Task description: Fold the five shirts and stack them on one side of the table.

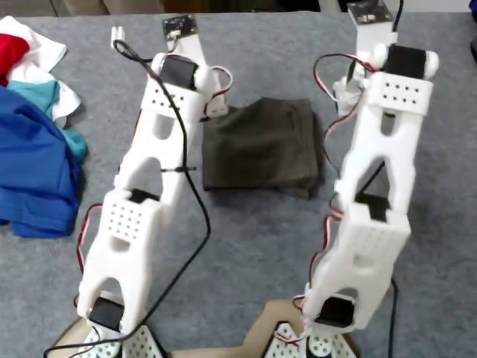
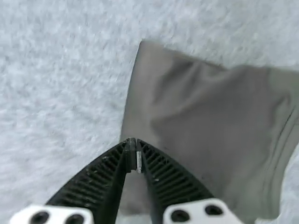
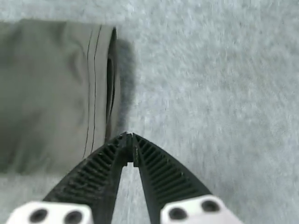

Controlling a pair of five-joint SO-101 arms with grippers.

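Now, folded shirt (image 1: 261, 145): dark, flat on the worktop (image 1: 253, 239).
Left hand (image 2: 133, 156): closed, empty, over its edge.
Right hand (image 3: 129, 149): closed, empty, beside it.
Other shirts (image 1: 33, 149): heaped aside.

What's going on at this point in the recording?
Two arms flank a folded dark shirt in the middle of the grey table. The left gripper is shut over one edge of it, the right gripper shut beside the opposite edge. A heap of unfolded shirts lies at the table's edge.
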